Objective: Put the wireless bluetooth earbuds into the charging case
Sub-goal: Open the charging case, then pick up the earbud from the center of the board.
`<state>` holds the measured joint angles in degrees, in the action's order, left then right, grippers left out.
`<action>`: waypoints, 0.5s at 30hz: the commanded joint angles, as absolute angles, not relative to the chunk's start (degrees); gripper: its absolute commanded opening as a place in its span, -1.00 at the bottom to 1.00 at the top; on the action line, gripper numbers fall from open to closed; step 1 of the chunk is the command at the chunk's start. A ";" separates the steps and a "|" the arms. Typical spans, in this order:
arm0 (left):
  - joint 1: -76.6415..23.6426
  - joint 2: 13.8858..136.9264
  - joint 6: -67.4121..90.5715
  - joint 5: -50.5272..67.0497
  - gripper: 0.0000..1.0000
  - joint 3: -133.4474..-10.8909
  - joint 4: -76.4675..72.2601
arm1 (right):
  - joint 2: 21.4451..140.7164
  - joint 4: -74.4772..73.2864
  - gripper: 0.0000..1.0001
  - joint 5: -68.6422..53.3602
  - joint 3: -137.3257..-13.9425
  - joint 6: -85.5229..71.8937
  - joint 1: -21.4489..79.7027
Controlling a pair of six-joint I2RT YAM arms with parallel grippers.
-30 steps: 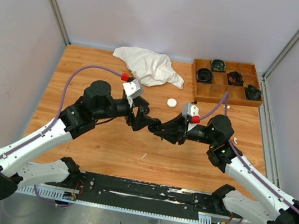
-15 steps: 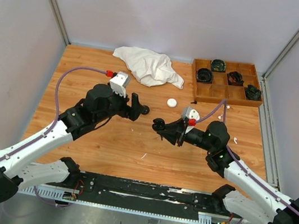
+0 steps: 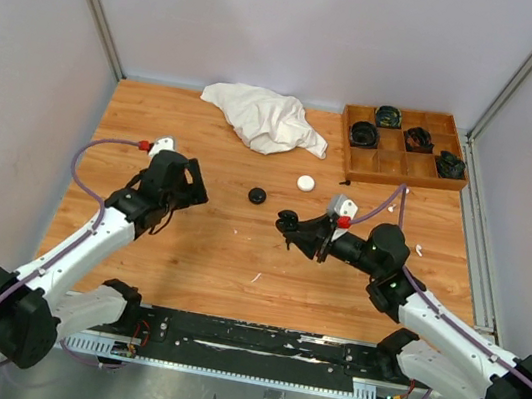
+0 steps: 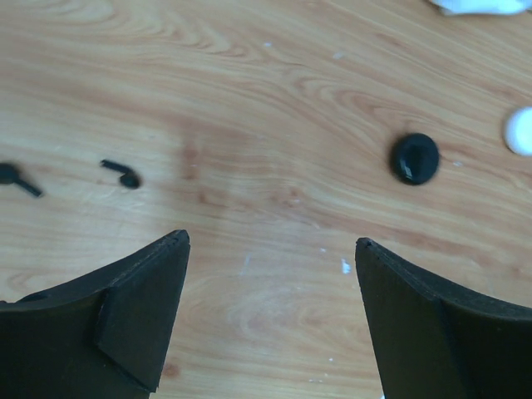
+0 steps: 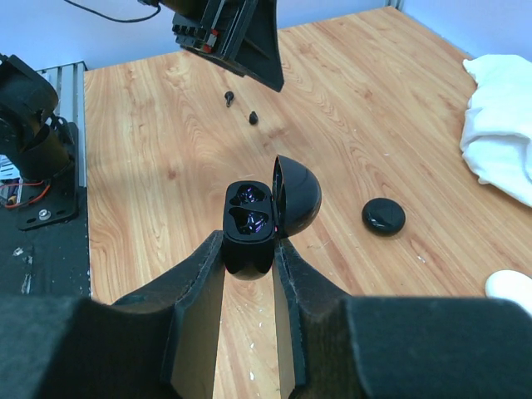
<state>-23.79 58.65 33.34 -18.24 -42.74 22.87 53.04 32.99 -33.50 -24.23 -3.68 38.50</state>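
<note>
My right gripper (image 5: 249, 241) is shut on a black charging case (image 5: 249, 218) and holds it above the table. Its lid (image 5: 297, 198) stands open to the right, and both sockets look empty. The case also shows in the top view (image 3: 287, 225). Two tiny black earbuds (image 5: 253, 118) (image 5: 229, 98) lie on the wood beyond the case. In the left wrist view they lie far left (image 4: 125, 174) (image 4: 17, 179). My left gripper (image 4: 273, 241) is open and empty at the left of the table (image 3: 189, 190), close to the earbuds.
A round black puck (image 3: 257, 195) and a white puck (image 3: 305, 181) lie mid-table. A white cloth (image 3: 264, 118) is at the back. A wooden compartment tray (image 3: 393, 164) with coiled black items is at the back right. A small white piece (image 3: 418, 250) lies right of my right arm.
My left arm has pulled back to the left, away from the right gripper at the centre. The black puck now lies alone on the table. The right gripper has stayed holding the open case.
</note>
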 commanded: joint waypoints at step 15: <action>2.00 65.38 38.69 -17.74 0.77 -39.03 24.28 | 47.65 36.10 -0.96 -29.68 -21.96 -2.46 39.38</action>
